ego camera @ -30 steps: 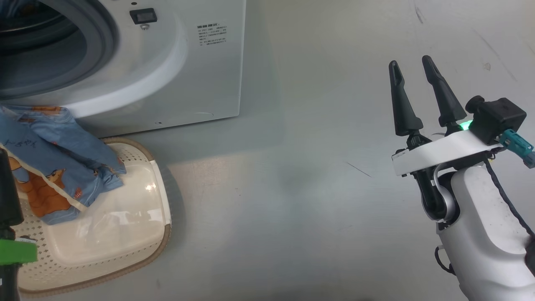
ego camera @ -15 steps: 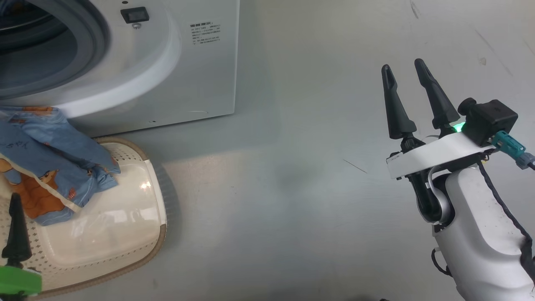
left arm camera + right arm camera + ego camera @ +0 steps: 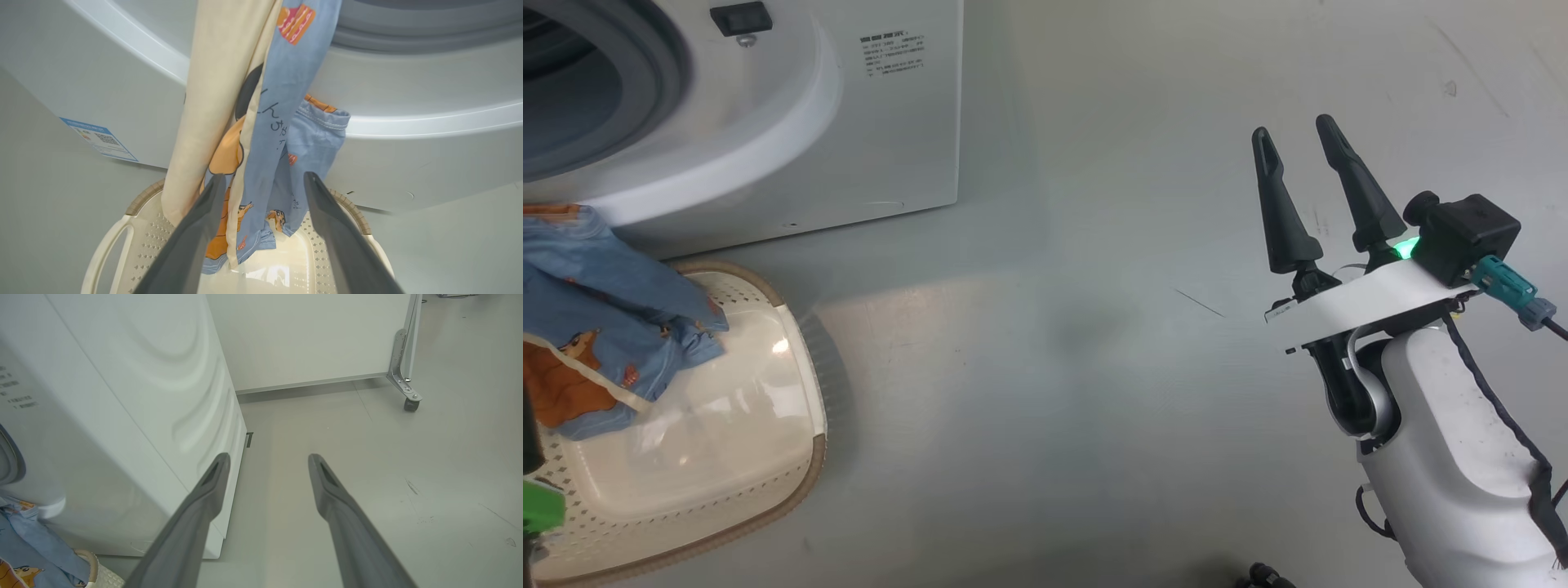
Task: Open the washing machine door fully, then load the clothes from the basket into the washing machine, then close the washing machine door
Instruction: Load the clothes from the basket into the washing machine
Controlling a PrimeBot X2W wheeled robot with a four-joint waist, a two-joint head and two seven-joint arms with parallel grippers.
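With left gripper (image 3: 264, 176) and right gripper (image 3: 1292, 125) spread wide and empty, the centre-frame clothes (image 3: 261, 134) could be dragged off the washing machine (image 3: 408, 94) lip by their hanging weight.

Head view: down at floor (image 3: 1054, 408) and the washing machine (image 3: 890, 147). Left wrist view — close above the basket (image 3: 151, 241), facing the machine. Right wrist view — along its side.
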